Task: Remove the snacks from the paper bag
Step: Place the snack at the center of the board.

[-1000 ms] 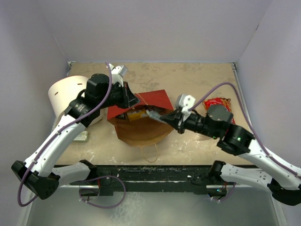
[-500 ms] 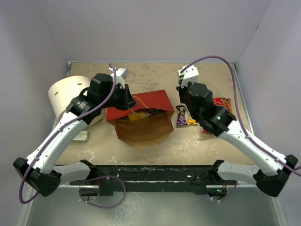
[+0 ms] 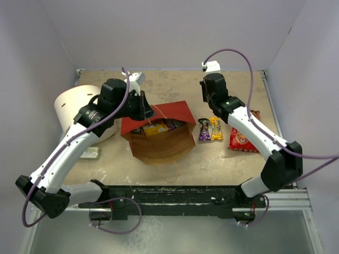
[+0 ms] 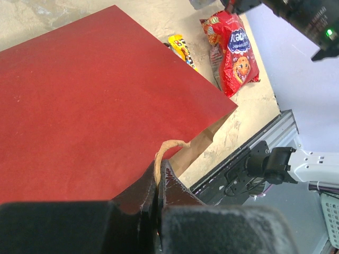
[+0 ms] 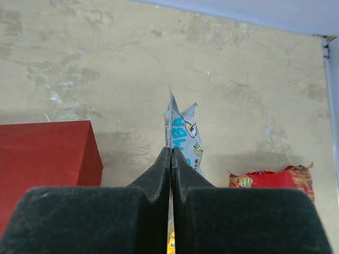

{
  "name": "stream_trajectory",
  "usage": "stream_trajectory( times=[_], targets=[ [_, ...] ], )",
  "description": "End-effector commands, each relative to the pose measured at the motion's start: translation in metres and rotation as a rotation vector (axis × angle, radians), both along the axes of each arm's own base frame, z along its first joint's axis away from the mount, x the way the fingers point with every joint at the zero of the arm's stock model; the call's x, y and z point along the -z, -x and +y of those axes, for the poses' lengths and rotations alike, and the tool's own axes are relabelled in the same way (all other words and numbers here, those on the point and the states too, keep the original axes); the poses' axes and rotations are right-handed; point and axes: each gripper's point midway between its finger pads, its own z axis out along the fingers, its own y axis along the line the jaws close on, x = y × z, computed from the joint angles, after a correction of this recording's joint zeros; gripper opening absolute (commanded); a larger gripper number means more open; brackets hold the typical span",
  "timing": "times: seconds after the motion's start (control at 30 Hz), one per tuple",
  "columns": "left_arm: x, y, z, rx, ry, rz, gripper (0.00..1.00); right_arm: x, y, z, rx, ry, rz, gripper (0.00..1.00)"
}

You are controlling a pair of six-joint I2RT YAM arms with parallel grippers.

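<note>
The paper bag (image 3: pixel 159 145) lies on its side in the middle of the table (image 3: pixel 233 84), with its mouth toward the arms. The left fingers (image 4: pixel 158 174) are pinched fully shut on its string handle (image 4: pixel 170 144), holding the red upper wall up so the mouth gapes and the other arm has room to reach in. That looks like the reason for the hold, since without it the paper would likely sag over the contents. The right fingers (image 5: pixel 170 159) are likewise closed tight, clamping a light-blue packet (image 5: pixel 183 129) by one end, lifted over the table just right of the bag. Near that spot a purple packet (image 3: pixel 204 129), a yellow packet (image 3: pixel 216 128) and a red cookie bag (image 3: pixel 241 140) lie in a row clear of the mouth, so this seems to be the drop pile. More snacks (image 3: pixel 156 128) show inside the bag, so the job looks only partly done.
</note>
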Motion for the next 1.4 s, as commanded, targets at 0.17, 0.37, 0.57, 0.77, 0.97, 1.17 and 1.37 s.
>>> stream_trajectory(
  times=[0.17, 0.37, 0.57, 0.77, 0.97, 1.17, 1.37],
  targets=[
    [-0.021, -0.001, 0.007, -0.055, 0.049, -0.056, 0.0, 0.024, -0.043, -0.032, 0.082, -0.005, 0.024, 0.0],
    [-0.025, -0.002, 0.004, -0.051, 0.061, -0.047, 0.0, 0.062, -0.057, -0.042, 0.123, 0.041, 0.1, 0.0],
    [-0.016, -0.007, 0.003, -0.052, 0.041, -0.046, 0.0, 0.109, -0.064, -0.04, 0.156, 0.059, 0.211, 0.0],
    [-0.018, -0.012, 0.003, -0.04, 0.016, -0.061, 0.0, 0.143, -0.057, -0.03, 0.142, 0.009, 0.273, 0.0],
    [-0.021, -0.017, -0.007, -0.022, 0.054, -0.066, 0.0, 0.129, -0.056, -0.003, 0.059, -0.128, 0.274, 0.15],
    [-0.017, -0.025, -0.012, -0.013, 0.046, -0.061, 0.0, 0.068, -0.034, 0.014, -0.033, -0.259, 0.228, 0.73],
    [-0.015, -0.028, -0.016, 0.006, 0.047, -0.062, 0.0, 0.044, 0.01, 0.017, -0.098, -0.353, 0.207, 0.75]
  ],
)
